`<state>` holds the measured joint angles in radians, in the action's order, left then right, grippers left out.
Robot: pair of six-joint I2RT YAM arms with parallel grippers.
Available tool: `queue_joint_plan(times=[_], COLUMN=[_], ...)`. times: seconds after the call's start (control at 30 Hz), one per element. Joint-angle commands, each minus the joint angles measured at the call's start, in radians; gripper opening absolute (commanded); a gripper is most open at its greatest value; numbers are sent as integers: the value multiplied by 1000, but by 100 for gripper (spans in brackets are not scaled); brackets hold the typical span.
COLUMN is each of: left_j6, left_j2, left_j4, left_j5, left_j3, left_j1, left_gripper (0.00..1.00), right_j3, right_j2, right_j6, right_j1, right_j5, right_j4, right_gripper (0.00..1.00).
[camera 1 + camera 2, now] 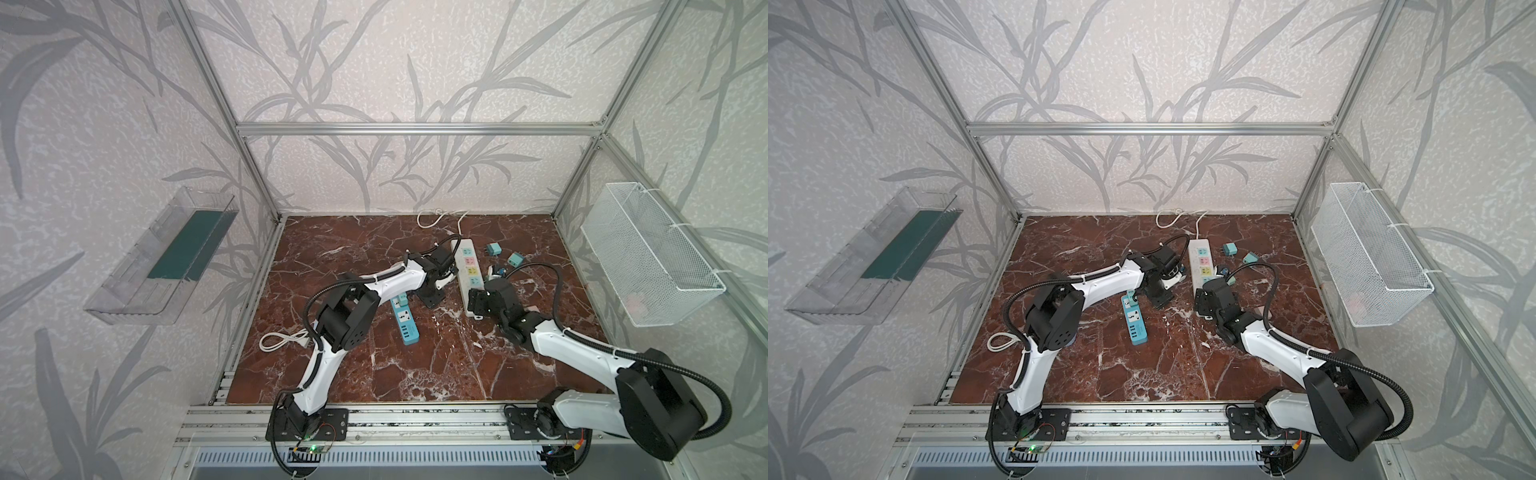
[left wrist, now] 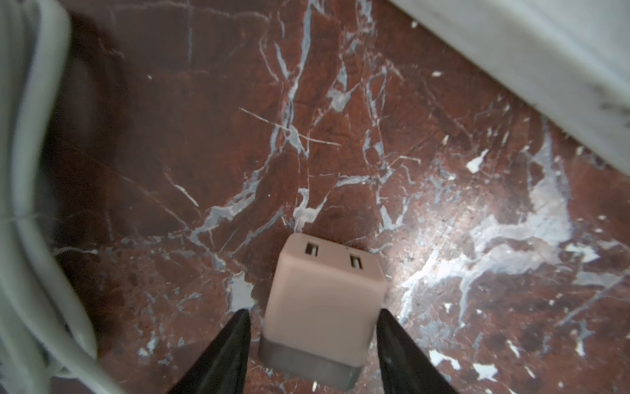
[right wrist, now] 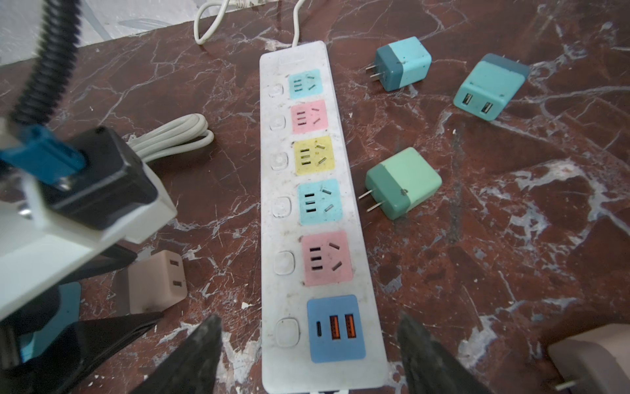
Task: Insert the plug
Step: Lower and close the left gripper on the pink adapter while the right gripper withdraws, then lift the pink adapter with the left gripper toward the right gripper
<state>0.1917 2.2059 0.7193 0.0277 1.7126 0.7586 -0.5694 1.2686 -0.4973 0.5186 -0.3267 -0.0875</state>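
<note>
Your left claw (image 2: pixel 313 312) stands spread over the pink plug (image 2: pixel 324 290), with one finger at each side of it. At one side a thin line of table (image 1: pixel 415 374) shows between finger and plug, so I judge that it is not pinching yet. The plug lies on its side on the table, just beside the white power strip (image 1: pixel 467 266), a little right of the middle of the frame in both top views. Its two USB openings look toward the strip and its grey base looks back toward the wrist, so the prongs are mostly hidden. I think the claw takes it across the flat sides because these give a firm hold.

Your right claw (image 3: pixel 308 316) is spread too and holds nothing. It hangs over the near end of the strip, above the blue USB block, with one finger outside each long edge. I judge it is placed there to steady the strip, because a light strip can slide when you push a plug in.

All five coloured sockets are empty. Two teal plugs (image 3: pixel 404 63) and a green plug (image 3: pixel 404 184) lie loose at the far side of the strip. For the next move, you need to lift the pink plug and turn its prongs downward.
</note>
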Motion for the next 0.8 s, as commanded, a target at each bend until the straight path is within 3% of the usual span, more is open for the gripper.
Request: queue_joint_plan(times=[0.0,0.17,0.37,0.57,0.77], left_j6=[8,4,-51,-107,-50], left_j2=[21,29,-44,-235,-494], left_j4=[11,23,-12,-146,-405], left_j5=[8,18,37,15,-42], left_j3=[12,28,6,-107,-333], left_j1=[5,6,5,6,8], left_gripper=[56,32,14,1,0], right_j3=[15,17,21,32,24], right_j2=[-30,-41,-80,-108,-90], right_j6=[25,28,48,51,57], right_j1=[-2,-2,-2,-3,-2], right_j5=[14,14,-35,-18,-25], right_j4=[-38,-38,-21,-35,-30], right_gripper=[80,79,79,78,77])
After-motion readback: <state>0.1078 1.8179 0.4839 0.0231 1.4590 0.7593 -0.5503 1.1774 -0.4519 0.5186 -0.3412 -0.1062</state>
